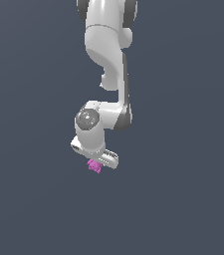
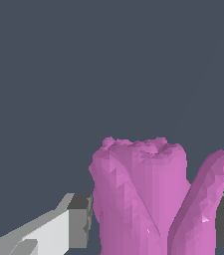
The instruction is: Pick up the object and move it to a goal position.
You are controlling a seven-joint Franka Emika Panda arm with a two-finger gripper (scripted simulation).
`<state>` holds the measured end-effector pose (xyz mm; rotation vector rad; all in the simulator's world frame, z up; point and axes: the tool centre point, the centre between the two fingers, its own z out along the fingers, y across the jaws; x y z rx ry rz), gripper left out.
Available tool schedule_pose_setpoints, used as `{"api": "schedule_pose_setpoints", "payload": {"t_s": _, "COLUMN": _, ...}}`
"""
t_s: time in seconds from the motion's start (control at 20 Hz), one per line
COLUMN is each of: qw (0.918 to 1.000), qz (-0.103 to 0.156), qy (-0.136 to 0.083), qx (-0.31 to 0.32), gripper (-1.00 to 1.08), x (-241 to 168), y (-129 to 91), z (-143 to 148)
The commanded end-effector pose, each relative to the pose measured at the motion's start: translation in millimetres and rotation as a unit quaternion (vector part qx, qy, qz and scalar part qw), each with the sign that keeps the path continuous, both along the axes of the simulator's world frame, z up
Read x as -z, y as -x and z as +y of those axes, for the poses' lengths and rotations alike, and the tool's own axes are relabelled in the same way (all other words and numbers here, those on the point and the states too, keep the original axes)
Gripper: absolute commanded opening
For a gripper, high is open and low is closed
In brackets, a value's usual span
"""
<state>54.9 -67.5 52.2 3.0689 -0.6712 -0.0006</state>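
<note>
The object [image 1: 94,166] is a small magenta-pink lumpy piece showing just under the white hand in the exterior view. In the wrist view the object [image 2: 143,194] fills the space between the two fingers, a ridged pink body with a slanted lobe on one side. My gripper [image 1: 95,164] sits on it from above, and the dark pads [image 2: 79,221] press against its sides. The gripper [image 2: 153,224] is shut on the object. The fingertips themselves are hidden in the exterior view behind the hand and the piece.
The white arm [image 1: 106,60] comes down from the top of the exterior view. Around it is only a plain dark blue-grey ground [image 1: 183,189], with no other thing in sight.
</note>
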Motion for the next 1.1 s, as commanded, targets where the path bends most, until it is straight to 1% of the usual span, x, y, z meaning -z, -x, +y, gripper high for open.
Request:
{"api": "schedule_pose_setpoints", "payload": {"t_s": 0.0, "qw": 1.0, "qz": 0.0, "qy": 0.0, "qx": 0.0, "gripper": -1.0, "x": 0, "y": 0, "z": 0}}
{"api": "schedule_pose_setpoints", "payload": {"t_s": 0.3, "qw": 1.0, "qz": 0.0, "qy": 0.0, "qx": 0.0, "gripper": -1.0, "x": -1, "y": 0, "z": 1}}
{"api": "schedule_pose_setpoints", "payload": {"t_s": 0.55, "qw": 1.0, "qz": 0.0, "qy": 0.0, "qx": 0.0, "gripper": -1.0, "x": -13, "y": 1, "z": 13}}
{"api": "schedule_pose_setpoints", "payload": {"t_s": 0.8, "qw": 1.0, "qz": 0.0, "qy": 0.0, "qx": 0.0, "gripper": -1.0, "x": -41, "y": 3, "z": 40}}
{"api": "schedule_pose_setpoints", "payload": {"t_s": 1.05, "qw": 1.0, "qz": 0.0, "qy": 0.0, "qx": 0.0, "gripper": -1.0, "x": -82, "y": 6, "z": 82}}
